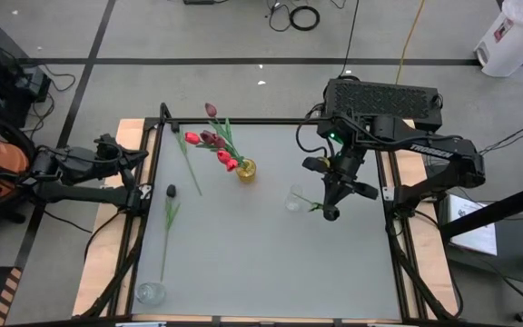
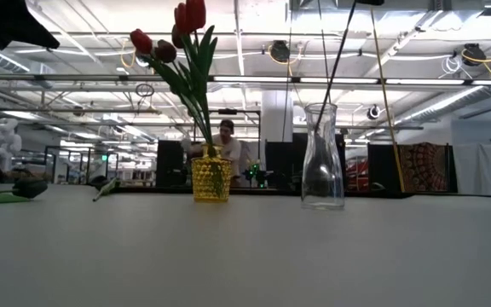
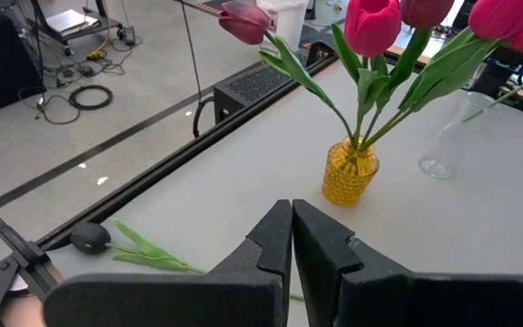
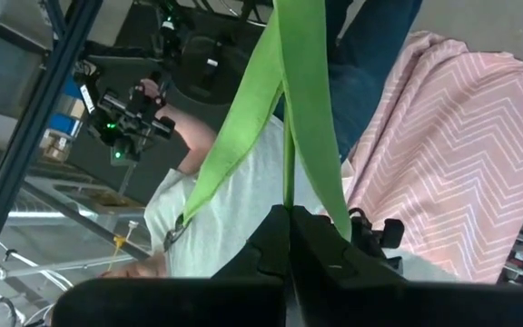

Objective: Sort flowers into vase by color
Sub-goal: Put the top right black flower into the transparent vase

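Even, bright overhead light falls on the pale table (image 1: 271, 236) in the high view, where shadows are soft and faint and the floor beyond shows small bright glints. In the low view the ceiling lamps (image 2: 471, 53) and skylights behind glare against the scene, so the red tulips (image 2: 186, 26) and the clear glass vase (image 2: 323, 158) stand partly backlit, with highlights on the glass and the near tabletop soft and out of focus. In the right wrist view the green leaf (image 4: 289, 100) close to the lens is blurred and brightly lit, and the left wrist view bends straight table edges near its borders.
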{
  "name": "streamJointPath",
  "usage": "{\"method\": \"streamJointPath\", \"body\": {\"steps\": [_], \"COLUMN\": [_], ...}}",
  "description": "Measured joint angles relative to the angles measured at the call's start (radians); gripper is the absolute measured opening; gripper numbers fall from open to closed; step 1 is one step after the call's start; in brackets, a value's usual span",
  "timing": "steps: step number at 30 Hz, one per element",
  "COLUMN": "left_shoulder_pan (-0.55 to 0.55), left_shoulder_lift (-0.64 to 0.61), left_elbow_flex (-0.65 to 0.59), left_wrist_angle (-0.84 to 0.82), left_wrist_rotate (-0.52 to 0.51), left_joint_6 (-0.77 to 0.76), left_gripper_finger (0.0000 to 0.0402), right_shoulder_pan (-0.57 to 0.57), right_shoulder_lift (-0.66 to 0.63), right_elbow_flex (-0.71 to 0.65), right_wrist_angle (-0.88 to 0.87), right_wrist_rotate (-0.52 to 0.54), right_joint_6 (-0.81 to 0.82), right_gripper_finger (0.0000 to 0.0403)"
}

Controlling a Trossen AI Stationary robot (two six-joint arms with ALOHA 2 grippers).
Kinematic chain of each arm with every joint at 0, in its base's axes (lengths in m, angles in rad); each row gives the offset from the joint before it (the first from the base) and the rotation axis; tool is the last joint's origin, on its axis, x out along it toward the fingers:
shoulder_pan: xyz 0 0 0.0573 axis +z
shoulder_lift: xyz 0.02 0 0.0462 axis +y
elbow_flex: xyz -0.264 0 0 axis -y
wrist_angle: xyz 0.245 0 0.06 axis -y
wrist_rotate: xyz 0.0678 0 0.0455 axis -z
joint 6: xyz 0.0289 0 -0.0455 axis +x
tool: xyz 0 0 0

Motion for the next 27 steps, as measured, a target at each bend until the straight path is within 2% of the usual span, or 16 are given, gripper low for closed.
{"method": "streamJointPath", "body": {"steps": [15, 18, 21, 27], "left_shoulder_pan": [0.0, 0.0, 0.0, 0.0], "left_shoulder_lift": [0.0, 0.0, 0.0, 0.0], "left_elbow_flex": [0.0, 0.0, 0.0, 0.0], "left_wrist_angle": [0.0, 0.0, 0.0, 0.0], "left_wrist_rotate": [0.0, 0.0, 0.0, 0.022], "left_joint_6": [0.0, -0.001, -0.003, -0.006], "left_gripper_finger": [0.002, 0.002, 0.002, 0.002], "right_shoulder_pan": [-0.019, -0.031, -0.042, -0.045], "right_shoulder_lift": [0.007, 0.007, 0.007, 0.007], "right_elbow_flex": [0.0, 0.0, 0.0, 0.0], "right_wrist_angle": [0.036, 0.037, 0.037, 0.036], "right_wrist_rotate": [0.016, 0.048, 0.057, 0.06], "right_joint_6": [-0.033, -0.034, -0.051, -0.073], "right_gripper_finger": [0.0, 0.0001, 0.0014, 0.0063]}}
